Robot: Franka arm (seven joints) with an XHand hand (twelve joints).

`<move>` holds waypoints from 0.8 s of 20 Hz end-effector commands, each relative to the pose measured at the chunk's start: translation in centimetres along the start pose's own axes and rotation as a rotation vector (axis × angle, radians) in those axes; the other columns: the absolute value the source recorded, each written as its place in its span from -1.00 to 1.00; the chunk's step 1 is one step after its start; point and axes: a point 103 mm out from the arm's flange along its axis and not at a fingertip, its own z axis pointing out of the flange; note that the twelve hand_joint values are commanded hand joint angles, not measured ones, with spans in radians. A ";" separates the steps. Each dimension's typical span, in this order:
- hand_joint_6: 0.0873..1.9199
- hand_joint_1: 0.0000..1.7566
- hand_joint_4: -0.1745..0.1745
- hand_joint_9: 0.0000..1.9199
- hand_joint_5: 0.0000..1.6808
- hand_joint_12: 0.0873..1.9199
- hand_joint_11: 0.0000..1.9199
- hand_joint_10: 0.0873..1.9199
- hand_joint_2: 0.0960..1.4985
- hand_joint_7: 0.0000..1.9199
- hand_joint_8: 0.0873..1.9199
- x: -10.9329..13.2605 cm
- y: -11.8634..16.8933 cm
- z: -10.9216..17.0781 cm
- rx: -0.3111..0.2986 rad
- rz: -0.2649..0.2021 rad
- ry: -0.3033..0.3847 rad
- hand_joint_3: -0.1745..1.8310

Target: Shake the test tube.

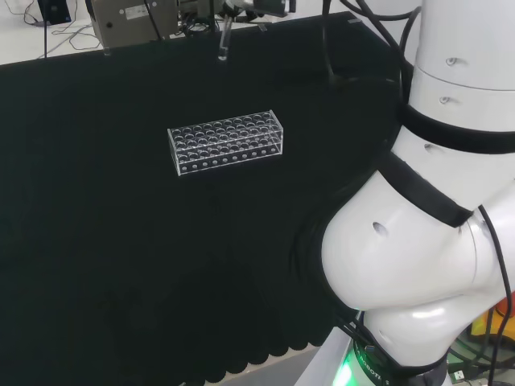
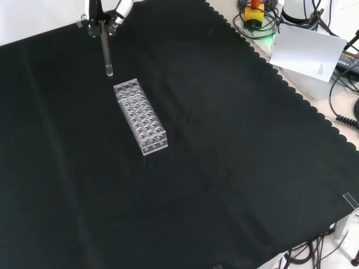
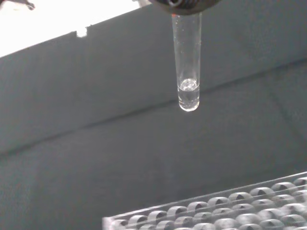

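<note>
Test tube [image 3: 187, 57] top hidden by fingers [image 2: 115, 17], rack [image 3: 225, 208] cut off at wrist view edge

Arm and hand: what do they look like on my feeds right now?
The arm is glossy white, built of rounded links with black bands at the joints, black cables running alongside and a green glow at its base. The hand at the front view's top is black and white with slim fingers.

The test tube [image 3: 187, 57] is clear glass, with a little colourless liquid at its rounded bottom. The rack [image 2: 140, 116] is clear too, its top patterned with rows of round holes. The desk [image 2: 235, 168] wears black cloth with a scalloped edge. The robot hand [image 2: 106, 14] is black and white, and the arm's links [image 1: 434, 209] are white with black bands.
</note>
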 end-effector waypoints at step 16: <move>-0.93 0.62 -1.00 0.33 0.54 -0.21 0.39 -0.48 0.36 0.30 -0.13 -0.3 0.5 -0.6 0.000 -0.037 -0.057 -0.96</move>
